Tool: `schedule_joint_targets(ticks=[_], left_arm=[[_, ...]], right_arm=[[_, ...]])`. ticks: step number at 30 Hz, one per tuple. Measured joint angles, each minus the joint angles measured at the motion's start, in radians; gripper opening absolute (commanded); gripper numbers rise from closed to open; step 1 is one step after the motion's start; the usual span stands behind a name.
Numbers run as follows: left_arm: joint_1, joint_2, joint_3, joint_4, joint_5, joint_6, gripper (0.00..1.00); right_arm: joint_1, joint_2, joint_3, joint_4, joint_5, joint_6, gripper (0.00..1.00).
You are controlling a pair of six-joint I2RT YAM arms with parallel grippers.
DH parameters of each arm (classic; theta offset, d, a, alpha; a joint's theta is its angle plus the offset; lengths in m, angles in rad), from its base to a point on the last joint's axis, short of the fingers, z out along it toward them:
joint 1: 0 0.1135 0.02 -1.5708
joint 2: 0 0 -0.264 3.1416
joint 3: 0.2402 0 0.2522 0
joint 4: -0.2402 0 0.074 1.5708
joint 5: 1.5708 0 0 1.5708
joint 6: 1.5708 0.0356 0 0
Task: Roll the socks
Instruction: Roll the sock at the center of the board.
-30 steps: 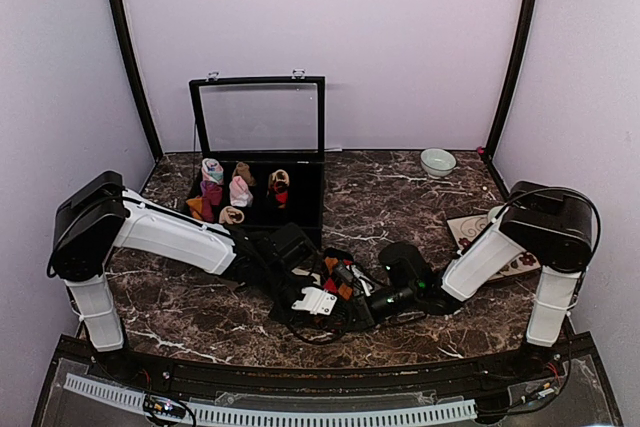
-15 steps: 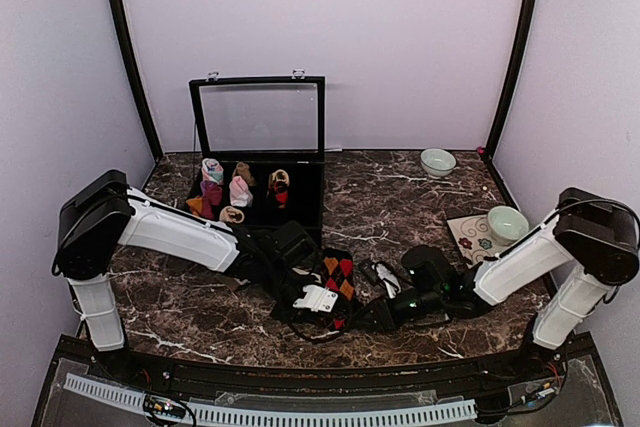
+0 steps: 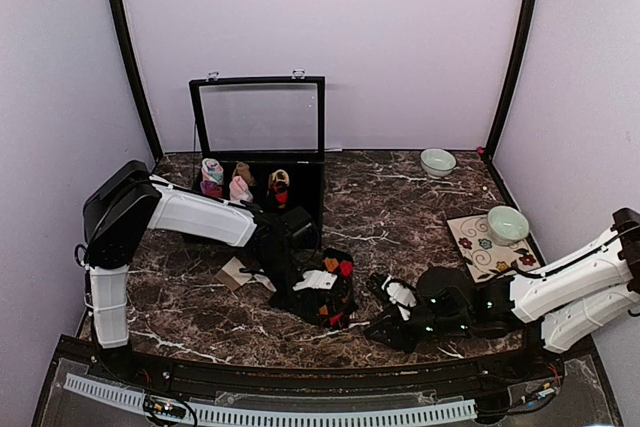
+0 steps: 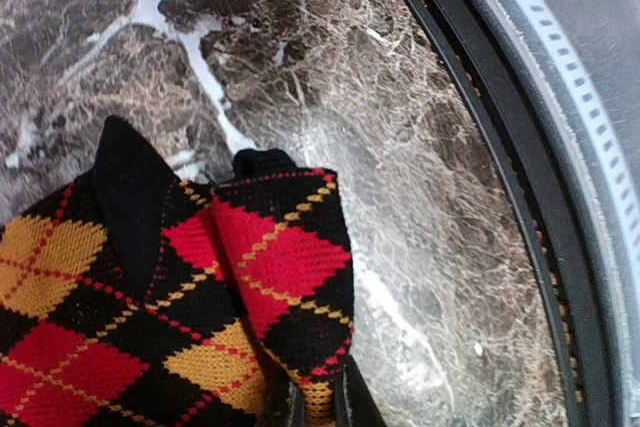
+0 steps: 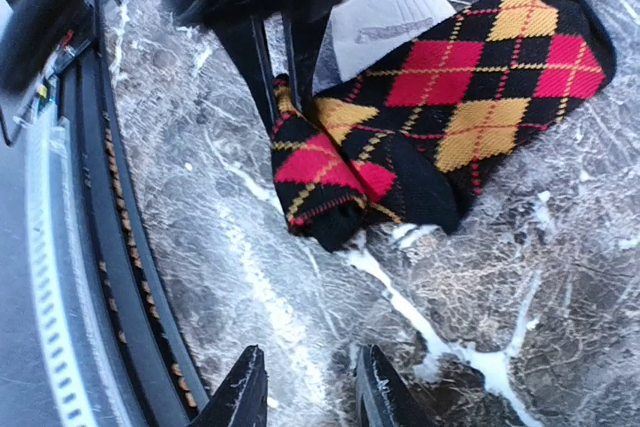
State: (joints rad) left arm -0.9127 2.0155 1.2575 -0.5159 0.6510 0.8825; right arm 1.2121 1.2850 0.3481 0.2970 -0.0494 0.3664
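The black argyle sock with red and orange diamonds lies folded on the marble near the front middle. My left gripper is shut on its folded edge. In the left wrist view the fingers pinch the sock's edge. My right gripper is open and empty, a short way to the right of the sock. In the right wrist view its fingers stand apart over bare marble, with the sock ahead. A cream fabric piece lies behind the left arm, partly hidden.
An open black compartment box with rolled sock bundles stands at the back left, lid up. A pale bowl sits at the back right. Another bowl rests on a patterned mat. The table's front rail is close to both grippers.
My right gripper has drawn back to the right, away from the sock, and its arm has swung low to the right. My left gripper has stayed in place, still on the sock.
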Motion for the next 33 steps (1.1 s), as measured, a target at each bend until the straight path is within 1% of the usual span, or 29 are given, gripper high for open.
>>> schedule_joint_targets(ticks=[5,10,13,17,24,33], left_arm=[[0.028,0.076,0.092,-0.14,0.085,0.002,0.0],[0.036,0.167,0.214,-0.298,0.145,0.008,0.0],[0.035,0.193,0.244,-0.358,0.165,0.012,0.0],[0.035,0.226,0.277,-0.43,0.189,0.016,0.0],[0.035,0.24,0.283,-0.49,0.199,0.016,0.0],[0.033,0.246,0.303,-0.504,0.179,0.011,0.0]], right_arm=[[0.074,0.037,0.027,-0.025,0.074,-0.042,0.3],[0.145,0.117,0.105,-0.052,0.128,-0.077,0.3],[0.174,0.158,0.152,-0.072,0.172,-0.104,0.3],[0.225,0.232,0.261,-0.128,0.242,-0.169,0.3],[0.251,0.339,0.377,-0.141,0.335,-0.277,0.31],[0.254,0.407,0.396,-0.156,0.407,-0.357,0.32]])
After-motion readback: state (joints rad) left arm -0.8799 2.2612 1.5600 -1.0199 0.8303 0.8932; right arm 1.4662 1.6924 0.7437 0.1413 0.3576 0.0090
